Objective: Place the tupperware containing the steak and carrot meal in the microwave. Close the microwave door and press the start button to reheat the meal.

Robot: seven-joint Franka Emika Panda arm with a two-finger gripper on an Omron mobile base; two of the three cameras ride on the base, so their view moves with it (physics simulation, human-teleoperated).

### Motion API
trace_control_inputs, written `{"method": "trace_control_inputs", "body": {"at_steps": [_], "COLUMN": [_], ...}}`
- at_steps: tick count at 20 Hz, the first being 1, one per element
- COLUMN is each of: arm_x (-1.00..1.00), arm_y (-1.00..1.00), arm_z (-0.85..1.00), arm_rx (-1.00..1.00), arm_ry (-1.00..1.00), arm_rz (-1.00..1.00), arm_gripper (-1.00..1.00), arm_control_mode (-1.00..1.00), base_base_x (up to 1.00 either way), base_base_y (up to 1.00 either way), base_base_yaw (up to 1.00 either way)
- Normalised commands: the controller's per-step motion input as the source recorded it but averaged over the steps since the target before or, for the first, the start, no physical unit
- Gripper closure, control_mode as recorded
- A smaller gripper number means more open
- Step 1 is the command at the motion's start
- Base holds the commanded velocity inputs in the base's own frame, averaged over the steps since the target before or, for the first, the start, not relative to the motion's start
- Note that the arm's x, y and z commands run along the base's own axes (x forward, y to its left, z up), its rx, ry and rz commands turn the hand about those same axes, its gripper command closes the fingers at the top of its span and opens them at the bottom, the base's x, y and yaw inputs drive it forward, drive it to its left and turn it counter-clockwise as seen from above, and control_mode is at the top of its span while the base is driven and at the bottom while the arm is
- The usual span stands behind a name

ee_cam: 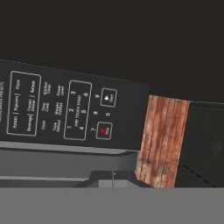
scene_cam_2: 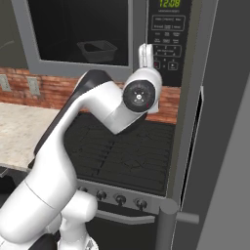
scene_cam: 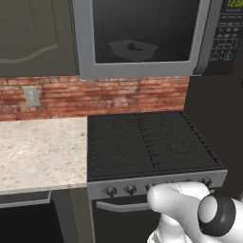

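The microwave hangs above the stove with the microwave door lying flush against its front. Through the dark glass the tupperware rests inside, and a dark lump in it is all I can make out of the meal. My gripper points forward with its fingers pressed together and nothing between them, right in front of the lower buttons of the black keypad. In the hand view the keypad is close, with a white-arrow button and a red-marked button.
A black stove with a row of knobs sits below, my arm arching over it. A speckled counter lies to the left, under a brick backsplash with an outlet. A tall grey panel stands close on the right.
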Motion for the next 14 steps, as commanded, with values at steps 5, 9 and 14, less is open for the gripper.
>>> {"method": "trace_control_inputs", "body": {"at_steps": [5, 9, 14], "arm_x": [0.14, 0.19, 0.19], "arm_y": [-0.02, -0.08, -0.10], "arm_z": [0.01, 0.00, 0.00], "arm_rx": [0.00, 0.00, 0.00], "arm_ry": [-0.01, 0.00, 0.00], "arm_rz": [0.00, 0.00, 0.00], "arm_gripper": [1.00, 1.00, 1.00], "arm_control_mode": [-1.00, -1.00, -1.00], "base_base_x": [0.00, 0.00, 0.00], "base_base_y": [0.00, 0.00, 0.00], "base_base_yaw": [0.00, 0.00, 0.00]}}
